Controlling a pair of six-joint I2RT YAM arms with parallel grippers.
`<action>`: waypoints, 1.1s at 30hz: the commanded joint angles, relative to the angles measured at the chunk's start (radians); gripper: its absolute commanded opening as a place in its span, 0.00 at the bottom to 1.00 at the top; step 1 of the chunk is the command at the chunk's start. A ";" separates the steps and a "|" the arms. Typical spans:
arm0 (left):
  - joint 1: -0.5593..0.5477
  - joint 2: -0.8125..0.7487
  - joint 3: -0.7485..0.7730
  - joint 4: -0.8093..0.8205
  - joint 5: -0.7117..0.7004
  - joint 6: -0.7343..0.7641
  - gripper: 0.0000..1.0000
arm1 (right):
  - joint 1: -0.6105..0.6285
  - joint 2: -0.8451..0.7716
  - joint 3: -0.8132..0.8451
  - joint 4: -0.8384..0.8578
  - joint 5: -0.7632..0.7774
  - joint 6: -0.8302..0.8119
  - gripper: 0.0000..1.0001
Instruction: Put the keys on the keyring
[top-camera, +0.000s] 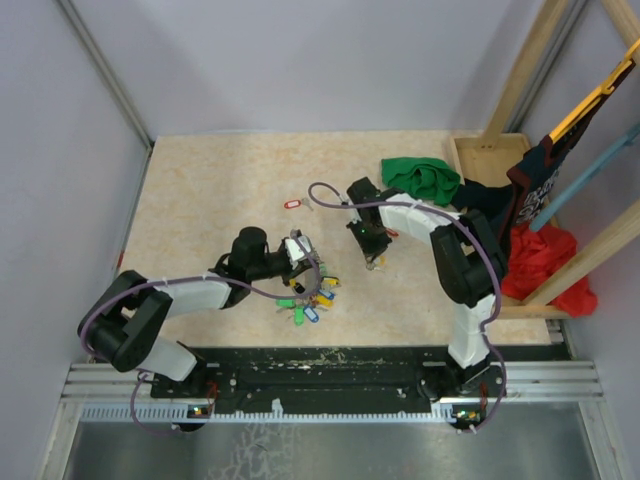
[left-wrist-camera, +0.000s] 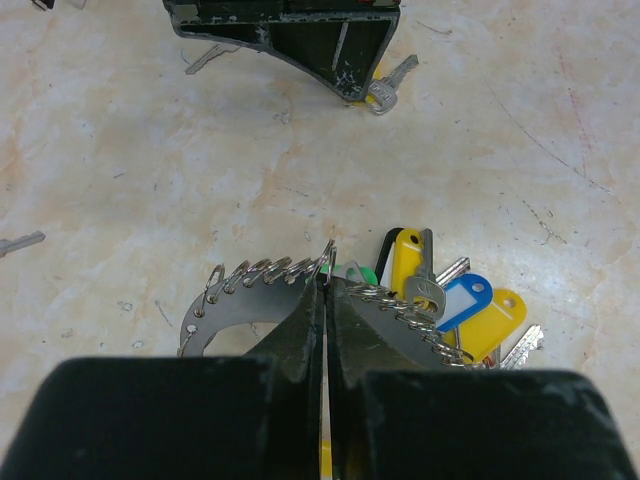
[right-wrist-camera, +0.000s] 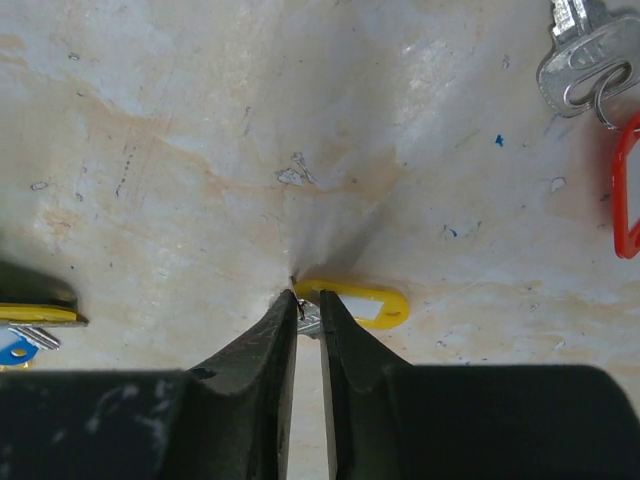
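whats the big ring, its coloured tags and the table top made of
The keyring looks like thin grey metal, with a dull sheen and wire loops. Its tags look like glossy moulded plastic, yellow, blue and green. The table top is beige and marbled, scuffed, probably laminate or vinyl.

On the beige mottled table (top-camera: 200, 200) are laid, L to R, a keyring (left-wrist-camera: 232, 310) w/ coloured tags, a red-tag key (top-camera: 291, 203), a yellow-tag key (right-wrist-camera: 355, 303) & a green cloth (top-camera: 425, 178).
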 joint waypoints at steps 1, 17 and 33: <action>-0.004 0.003 0.026 0.003 0.019 0.005 0.00 | 0.018 -0.060 0.007 0.031 -0.002 0.012 0.18; -0.004 0.003 0.026 0.007 0.028 -0.004 0.00 | 0.019 -0.463 -0.515 0.680 -0.022 0.063 0.26; -0.004 0.003 0.025 0.014 0.033 -0.010 0.00 | 0.027 -0.449 -0.655 0.885 0.014 0.082 0.22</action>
